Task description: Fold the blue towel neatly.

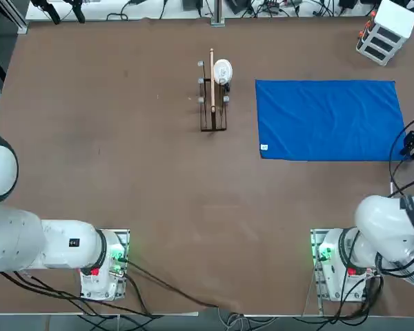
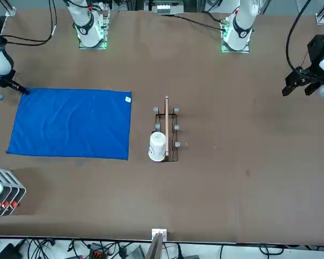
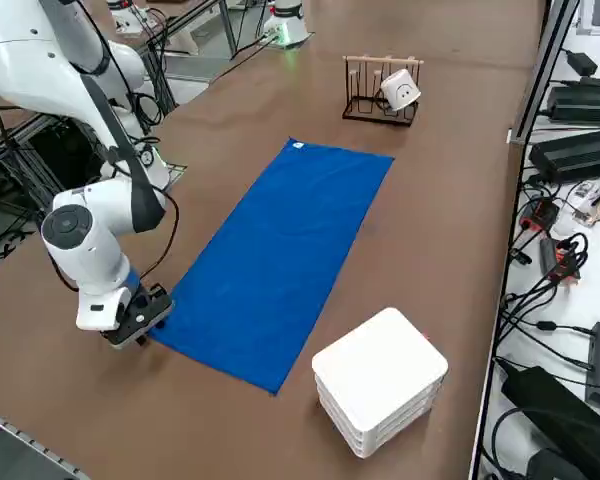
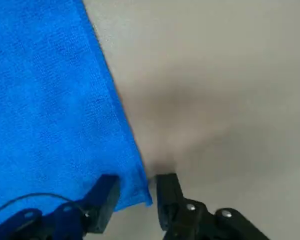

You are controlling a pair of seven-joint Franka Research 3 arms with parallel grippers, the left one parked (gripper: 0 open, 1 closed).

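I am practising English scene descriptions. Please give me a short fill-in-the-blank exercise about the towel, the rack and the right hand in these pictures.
1. The blue towel lies ____ on the table.
2. The right hand is at one ____ of the towel.
3. A white cup sits on the wire ____.
4. The towel's tag is ____ in colour.

Missing words: flat; corner; rack; white
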